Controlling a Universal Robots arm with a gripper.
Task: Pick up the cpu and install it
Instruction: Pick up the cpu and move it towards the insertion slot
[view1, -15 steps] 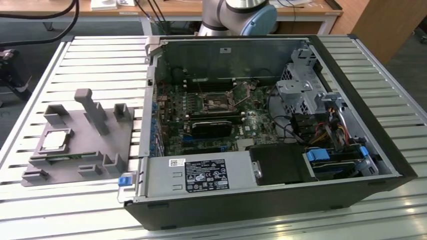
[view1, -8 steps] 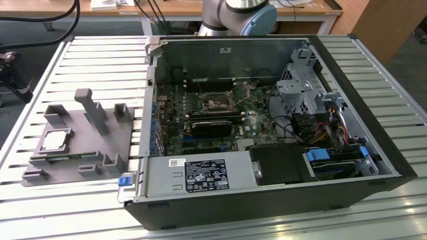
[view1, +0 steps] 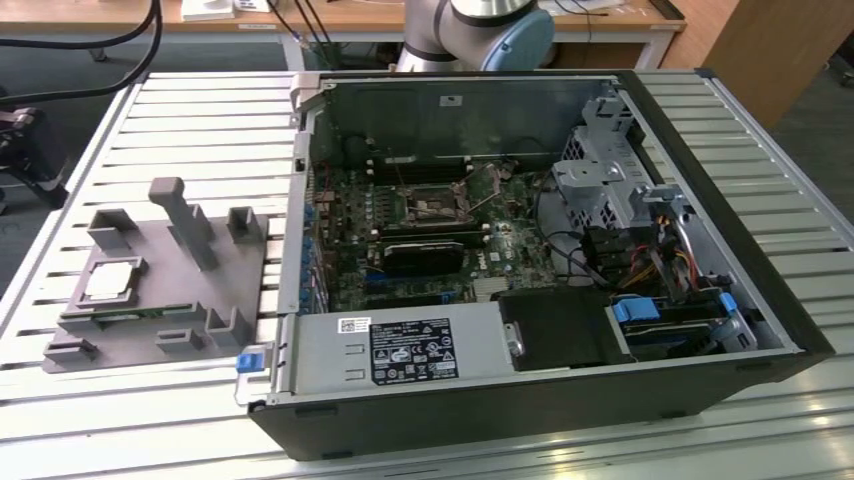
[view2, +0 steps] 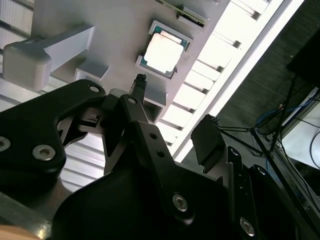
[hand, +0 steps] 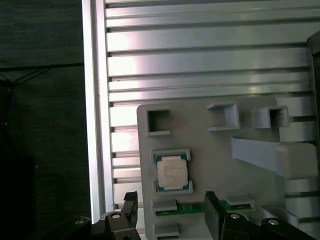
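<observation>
While the black two-fingered gripper (hand: 170, 199) hovered above it, fingers spread wide and empty, the small square silver-topped cpu (hand: 173, 173) lay in a framed recess of the grey plastic fixture (hand: 215, 155) (on the slatted metal table (hand: 200, 60)), at the exterior view's left of the open black computer case (view1: 534, 425).

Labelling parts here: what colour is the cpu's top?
The cpu top is silvery-grey, green-edged; clearest in the first wrist view.
</observation>
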